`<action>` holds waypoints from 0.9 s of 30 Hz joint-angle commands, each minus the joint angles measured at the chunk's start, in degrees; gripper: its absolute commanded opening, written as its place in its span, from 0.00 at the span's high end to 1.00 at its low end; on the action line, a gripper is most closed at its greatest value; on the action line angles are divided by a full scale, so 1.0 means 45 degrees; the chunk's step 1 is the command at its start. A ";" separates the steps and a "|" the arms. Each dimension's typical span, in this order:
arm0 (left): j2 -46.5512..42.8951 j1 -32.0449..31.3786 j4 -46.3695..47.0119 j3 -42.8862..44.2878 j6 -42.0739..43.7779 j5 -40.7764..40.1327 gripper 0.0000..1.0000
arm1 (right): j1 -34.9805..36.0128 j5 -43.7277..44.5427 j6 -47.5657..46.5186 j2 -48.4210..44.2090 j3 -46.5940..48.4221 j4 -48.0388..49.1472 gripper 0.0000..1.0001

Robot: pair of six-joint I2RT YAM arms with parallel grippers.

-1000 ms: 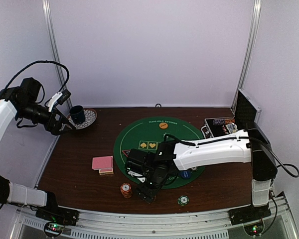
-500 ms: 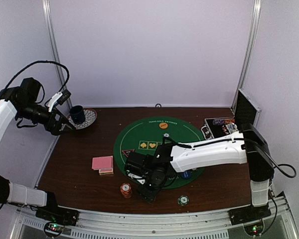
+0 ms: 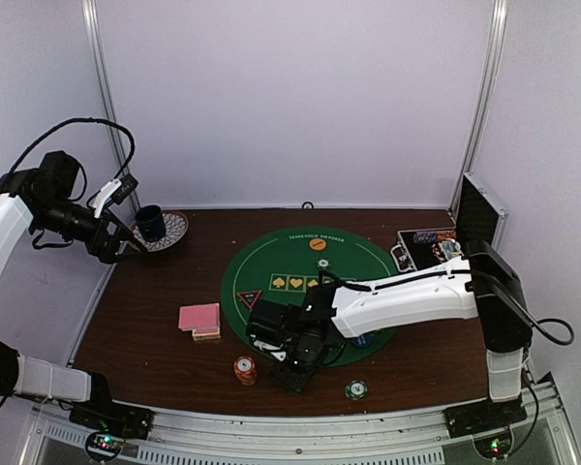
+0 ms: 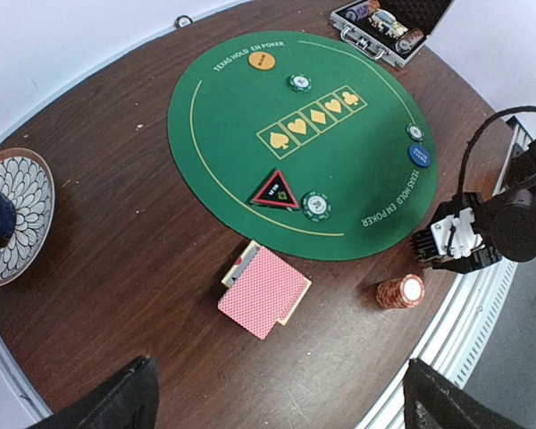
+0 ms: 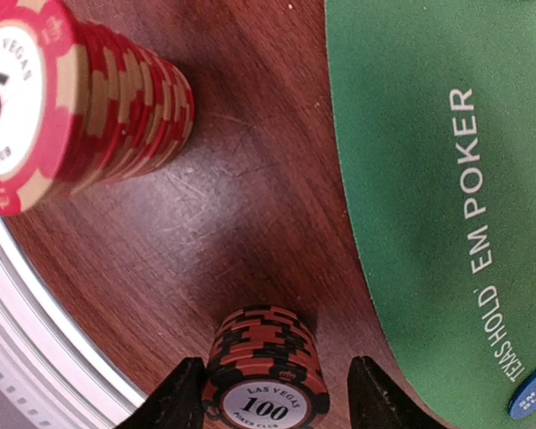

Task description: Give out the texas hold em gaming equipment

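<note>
Overhead, from behind: whole scene. Left wrist: high, downward. Right wrist: close-up. Shared: round green felt mat [image 3: 271, 257], red-and-cream chip stack [image 3: 244, 368].

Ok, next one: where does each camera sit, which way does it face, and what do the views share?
Top external: above and behind the bases, looking down over the table; both arms show, left gripper raised, right gripper low.
Left wrist: high at left, facing down across the green mat; own fingers at the bottom edge.
Right wrist: near the tabletop, facing the black 100 chip stack between its fingers.
Shared: the red chip stack shows in all three.
</note>
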 commanded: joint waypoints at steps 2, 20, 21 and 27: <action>-0.0133 -0.0065 -0.0045 0.0302 0.0199 -0.0033 0.02 | -0.0073 0.0128 -0.0011 -0.0129 -0.0034 0.0123 0.44; -0.0209 -0.0072 -0.0041 0.0168 0.0227 0.0028 0.02 | -0.0069 0.0249 -0.0008 -0.0403 0.0103 -0.0108 0.57; -0.0205 -0.0060 -0.0032 0.0166 0.0228 0.0028 0.02 | -0.0070 0.0269 -0.0010 -0.0419 0.0135 -0.0149 0.58; -0.0201 -0.0070 -0.0044 0.0146 0.0189 0.0049 0.02 | -0.0070 0.0336 -0.0045 -0.0682 0.0317 -0.0431 0.58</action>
